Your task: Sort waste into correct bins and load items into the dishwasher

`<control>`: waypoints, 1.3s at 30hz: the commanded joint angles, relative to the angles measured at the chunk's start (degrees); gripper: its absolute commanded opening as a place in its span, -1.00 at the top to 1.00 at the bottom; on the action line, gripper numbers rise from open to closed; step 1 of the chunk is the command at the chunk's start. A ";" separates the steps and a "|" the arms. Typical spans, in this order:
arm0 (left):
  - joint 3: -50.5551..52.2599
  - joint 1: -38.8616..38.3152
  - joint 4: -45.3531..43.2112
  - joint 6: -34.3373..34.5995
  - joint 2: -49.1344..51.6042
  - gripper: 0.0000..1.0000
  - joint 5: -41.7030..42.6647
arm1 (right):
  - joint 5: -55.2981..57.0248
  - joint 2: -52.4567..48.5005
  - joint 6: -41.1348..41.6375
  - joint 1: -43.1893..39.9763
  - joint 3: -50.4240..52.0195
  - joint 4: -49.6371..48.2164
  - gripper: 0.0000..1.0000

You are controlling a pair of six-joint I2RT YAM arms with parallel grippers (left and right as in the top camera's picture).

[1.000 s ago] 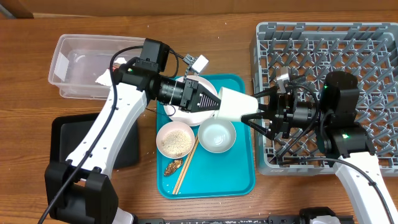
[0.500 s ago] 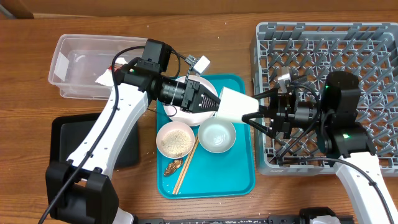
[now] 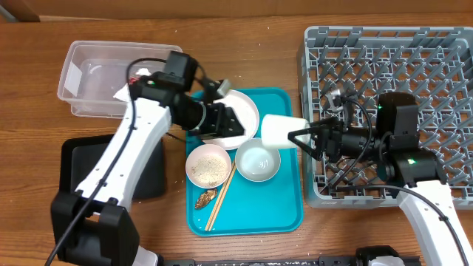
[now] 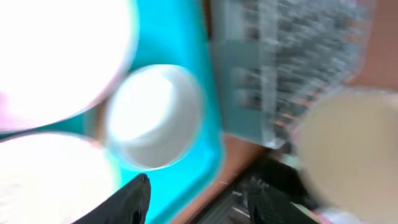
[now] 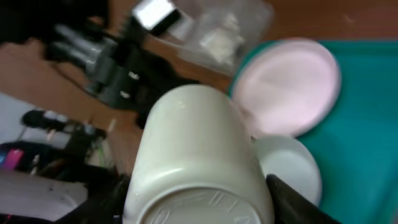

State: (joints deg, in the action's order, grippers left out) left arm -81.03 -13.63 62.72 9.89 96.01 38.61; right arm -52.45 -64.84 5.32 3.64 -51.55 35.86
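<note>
Left wrist view is motion-smeared and little reads clearly. In the right wrist view the cup hides the fingertips. Small white plastic cup (image 3: 277,131) lies on its side, base toward the wrist, clamped by right gripper (image 3: 297,137) above the right edge of the teal rectangular serving tray (image 3: 284,201), beside the grey pegged plastic dish rack (image 3: 414,52). Left gripper (image 4: 199,190) has jaws spread wide and empty.

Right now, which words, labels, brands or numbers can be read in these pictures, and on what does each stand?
No text can be read.
On the small white cup, in the right pincer: raised marks on its base, too blurred to read.
On the snack wrapper in the clear tub: any print is too small to read.
</note>
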 commanded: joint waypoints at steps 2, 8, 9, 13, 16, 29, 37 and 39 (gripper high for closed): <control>-0.59 4.55 2.27 1.01 -6.71 -0.06 -16.98 | 16.63 0.52 0.70 -5.46 -7.74 7.98 0.92; -0.59 9.38 3.34 1.05 -14.16 -0.07 -22.62 | 33.88 0.39 0.70 -17.49 -18.36 21.07 0.92; -0.59 9.90 3.28 1.05 -15.04 -0.08 -22.71 | 36.65 0.20 0.76 -19.47 -19.52 22.40 0.92; -0.59 10.73 3.10 1.05 -17.33 -0.11 -22.73 | 46.36 -2.32 3.41 -27.82 -23.50 26.71 0.92; -0.57 10.71 3.28 1.05 -17.38 -0.13 -22.73 | 50.75 -5.51 6.21 -33.59 -24.55 27.34 0.92; -0.55 10.71 3.52 1.05 -17.31 -0.13 -22.69 | 57.11 -20.65 9.77 -41.27 -24.55 26.51 0.92; -0.55 10.71 3.50 1.05 -17.31 -0.22 -22.69 | 54.93 -24.87 9.73 -41.27 -24.55 27.93 -0.36; -0.55 10.71 3.48 1.05 -17.31 -0.25 -22.69 | 52.70 -24.87 9.73 -41.27 -24.55 27.91 -0.57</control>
State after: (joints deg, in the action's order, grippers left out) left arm -81.03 -3.22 66.24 10.57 79.09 16.62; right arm 3.18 -89.91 14.50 -37.47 -74.87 64.03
